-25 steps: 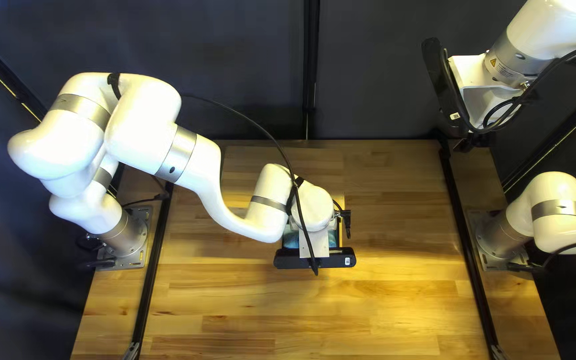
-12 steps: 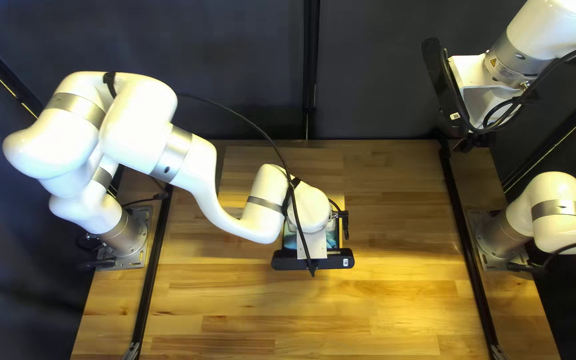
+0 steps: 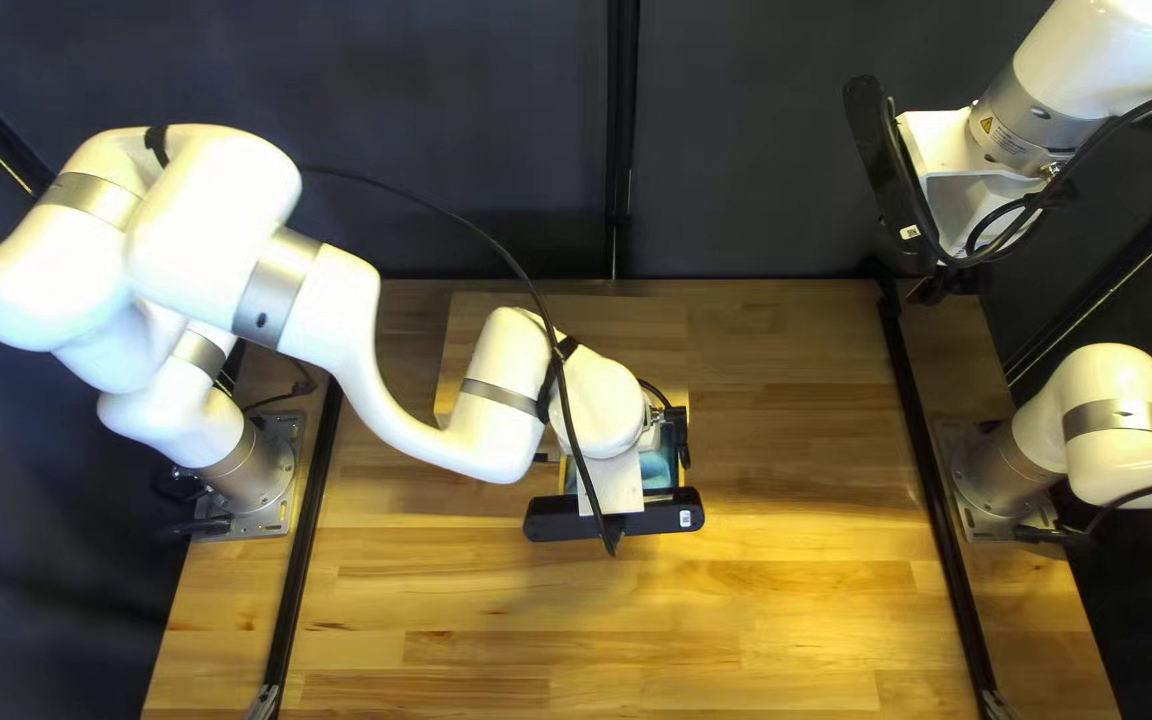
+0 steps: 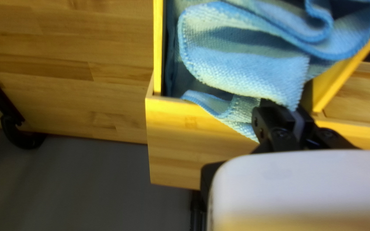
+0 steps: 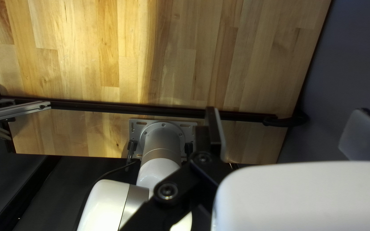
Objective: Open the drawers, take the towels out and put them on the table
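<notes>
**Left hand pinches blue towel above the open drawer**

The left arm (image 3: 336,300) rises from its base at the worktop's left edge, folds back at the elbow, then reaches right and down to the middle of the worktop (image 3: 796,600), its wrist pointing downward. In the left wrist view the left hand (image 4: 279,110) has its fingers pressed together on a fold of the blue towel (image 4: 246,61). The cloth hangs in loose waves over the open wooden drawer (image 4: 178,144), with part of it inside. In the top left view a patch of the same blue shows just under the wrist.

At the right, the right arm (image 3: 1086,430) stands on its base at the worktop's right edge and runs out past the right edge of that view. Its right hand (image 5: 278,131) is spread and grips nothing, looking down on its own base and bare wood.

The worktop is pale planked wood, brightly lit near the drawer. A dark curtain (image 3: 496,120) hangs behind the far edge, and grey floor (image 4: 59,179) shows below the drawer.
</notes>
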You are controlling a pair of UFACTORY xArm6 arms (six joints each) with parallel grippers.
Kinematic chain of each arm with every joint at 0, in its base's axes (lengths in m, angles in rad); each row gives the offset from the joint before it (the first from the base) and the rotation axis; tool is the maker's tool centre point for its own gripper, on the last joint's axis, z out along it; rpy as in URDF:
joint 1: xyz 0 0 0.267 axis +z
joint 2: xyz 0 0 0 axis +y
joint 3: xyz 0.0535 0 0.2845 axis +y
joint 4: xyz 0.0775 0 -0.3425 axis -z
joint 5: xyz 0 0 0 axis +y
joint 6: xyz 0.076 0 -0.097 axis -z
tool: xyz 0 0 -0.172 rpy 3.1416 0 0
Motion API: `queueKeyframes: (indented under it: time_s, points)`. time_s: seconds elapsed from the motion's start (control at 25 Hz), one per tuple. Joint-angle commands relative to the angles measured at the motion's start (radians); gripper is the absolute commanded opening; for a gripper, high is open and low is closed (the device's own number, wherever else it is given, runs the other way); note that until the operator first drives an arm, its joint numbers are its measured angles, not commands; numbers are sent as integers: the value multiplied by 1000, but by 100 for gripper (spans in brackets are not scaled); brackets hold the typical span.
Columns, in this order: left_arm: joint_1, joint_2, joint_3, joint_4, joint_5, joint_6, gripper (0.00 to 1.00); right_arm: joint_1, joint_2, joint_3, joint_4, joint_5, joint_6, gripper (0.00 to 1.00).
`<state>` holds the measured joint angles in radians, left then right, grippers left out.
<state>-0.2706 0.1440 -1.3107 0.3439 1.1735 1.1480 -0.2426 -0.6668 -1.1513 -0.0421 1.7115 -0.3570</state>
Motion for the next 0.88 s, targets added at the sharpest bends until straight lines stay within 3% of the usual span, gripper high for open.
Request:
queueKeyframes:
  time_s: [0.04, 0.16, 0.2, 0.24, 0.28, 0.56, 0.76, 0.88]
  points:
    - [2, 23, -19, -6, 8, 9, 0, 0, 0, 0, 0, 0, 0, 100]
    - [11, 49, -16, -12, -16, 20, 3, 0, 0, 0, 0, 0, 0, 100]
    - [20, 67, -13, -16, -34, 27, 34, 0, 0, 0, 0, 0, 0, 100]
    - [26, 80, -12, -21, -47, 32, 88, 0, 0, 0, 0, 0, 0, 100]
    - [32, 90, -12, -29, -55, 39, 100, 0, 0, 0, 0, 0, 0, 100]
    - [18, 118, -42, -81, -46, 11, 100, 0, 0, 0, 0, 0, 0, 100]
    - [17, 93, -43, -133, -38, -116, 100, 0, 0, 0, 0, 0, 0, 100]
    - [15, 96, -76, -139, 11, -258, 100, 0, 0, 0, 0, 0, 0, 100]
